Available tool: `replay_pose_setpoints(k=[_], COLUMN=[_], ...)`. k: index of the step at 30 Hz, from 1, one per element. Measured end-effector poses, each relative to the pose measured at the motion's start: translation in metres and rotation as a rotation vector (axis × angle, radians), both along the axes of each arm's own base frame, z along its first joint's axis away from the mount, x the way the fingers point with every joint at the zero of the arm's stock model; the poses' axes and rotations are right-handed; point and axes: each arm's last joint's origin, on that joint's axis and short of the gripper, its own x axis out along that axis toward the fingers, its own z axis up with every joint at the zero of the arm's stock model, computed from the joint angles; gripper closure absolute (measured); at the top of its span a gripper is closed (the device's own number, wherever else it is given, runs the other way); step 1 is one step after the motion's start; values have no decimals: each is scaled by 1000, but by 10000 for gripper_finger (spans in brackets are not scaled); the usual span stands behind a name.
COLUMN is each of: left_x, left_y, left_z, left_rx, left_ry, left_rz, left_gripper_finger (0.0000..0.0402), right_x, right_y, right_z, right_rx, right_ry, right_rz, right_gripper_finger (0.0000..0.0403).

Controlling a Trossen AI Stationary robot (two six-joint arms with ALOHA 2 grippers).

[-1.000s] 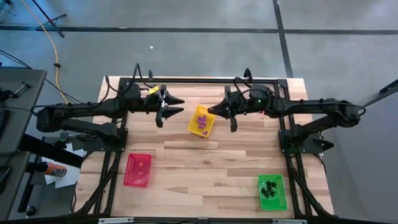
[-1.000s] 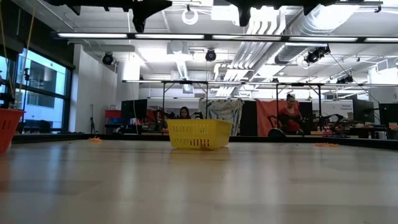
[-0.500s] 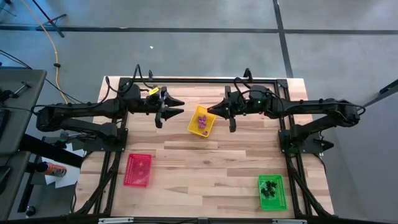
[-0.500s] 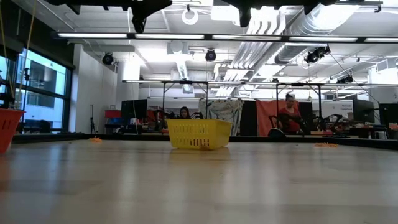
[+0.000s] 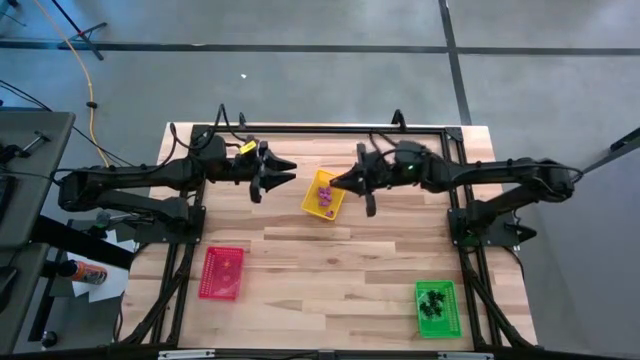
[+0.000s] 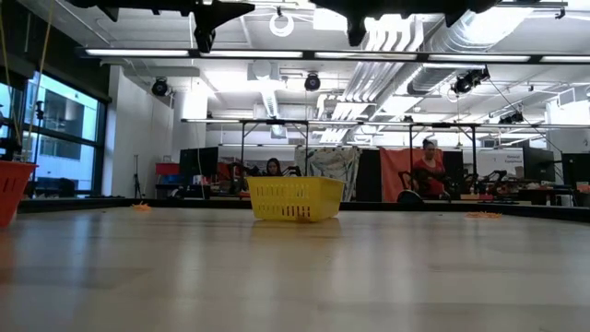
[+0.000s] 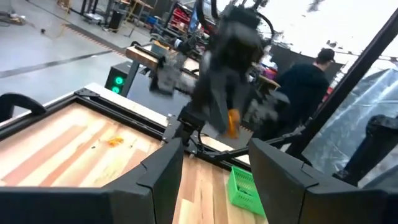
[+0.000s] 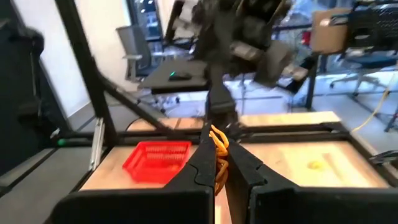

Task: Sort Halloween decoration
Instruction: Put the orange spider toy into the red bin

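My right end effector (image 5: 337, 181), clamped on an orange trinket (image 8: 217, 148), hangs over the yellow tray (image 5: 324, 194) of purple ones: misdrop risk. Left end effector (image 5: 285, 172) apart, idle.

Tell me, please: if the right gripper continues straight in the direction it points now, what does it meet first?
Probably the left gripper. The right gripper, shut on an orange trinket, hangs above the yellow tray, so likely passes over it; relative heights are unclear.

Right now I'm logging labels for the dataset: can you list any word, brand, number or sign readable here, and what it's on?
None can be read.
The yellow tray, red tray and green tray show no lettering.
Things in the room behind are too small or blurred to read.
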Motion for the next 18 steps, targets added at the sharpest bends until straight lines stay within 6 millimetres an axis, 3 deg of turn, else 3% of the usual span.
replay_pose_setpoints(k=[6, 13, 18], left_x=[-1, -25, -51], left_y=[-2, -15, -22], left_z=[3, 23, 41], left_rx=[4, 22, 87], left_ry=[-18, -117, -221], left_rz=[-18, -205, -217], left_gripper_finger=[227, 227, 227], right_x=[43, 127, 188], right_y=[34, 94, 125], right_z=[-27, -46, -70], right_rx=[38, 15, -3], right_ry=[83, 133, 165], right_rz=[115, 201, 159], right_gripper_finger=[400, 400, 397])
